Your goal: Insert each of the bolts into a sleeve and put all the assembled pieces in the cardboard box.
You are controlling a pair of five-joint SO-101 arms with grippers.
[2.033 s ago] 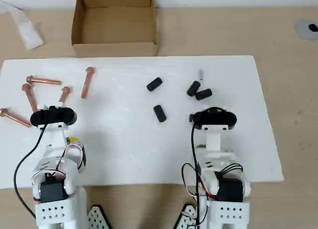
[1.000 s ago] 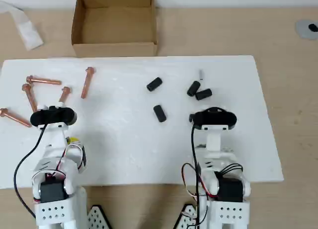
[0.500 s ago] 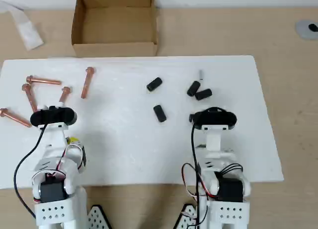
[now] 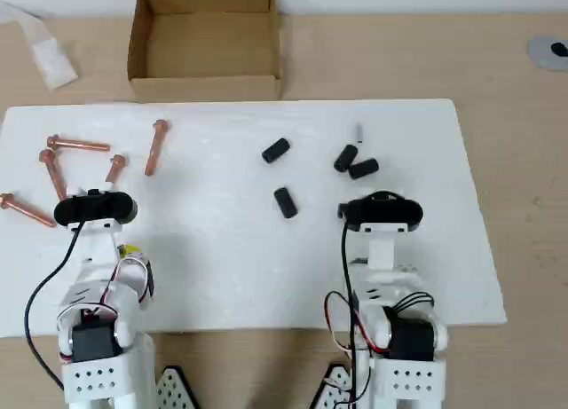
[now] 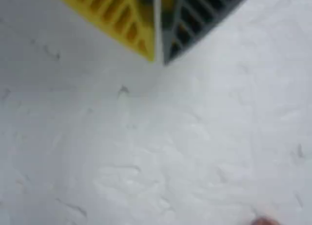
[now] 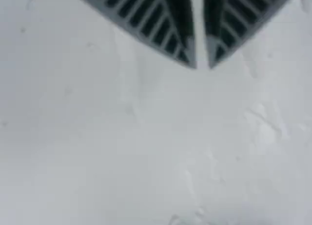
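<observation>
Bolts (image 4: 78,144) are seen scattered at the left end of a white sheet (image 4: 222,258) in the high view. There are five, all copper-coloured and lying flat. Four black sleeves (image 4: 276,151) lie well apart from them, toward the middle and right of the same sheet. The cardboard box (image 4: 206,88) stands open beyond the sheet's far edge, on the wooden table (image 4: 515,116).

The left arm (image 4: 96,249) is held low over the sheet among the bolts. One short bolt (image 4: 115,168) lies just beyond its head and another (image 4: 25,209) just off to its left. In its wrist view the left gripper (image 5: 158,61) is shown with the yellow and grey fingers pressed together at the tips over bare sheet, nothing pinched between them.

The right arm (image 4: 382,249) is held likewise near the sleeves. Two of them (image 4: 355,163) lie touching each other just beyond its head, and a third (image 4: 285,202) is beside it on its left. The right gripper (image 6: 202,66) is seen closed to a thin slit — nothing held, only white sheet beneath.
</observation>
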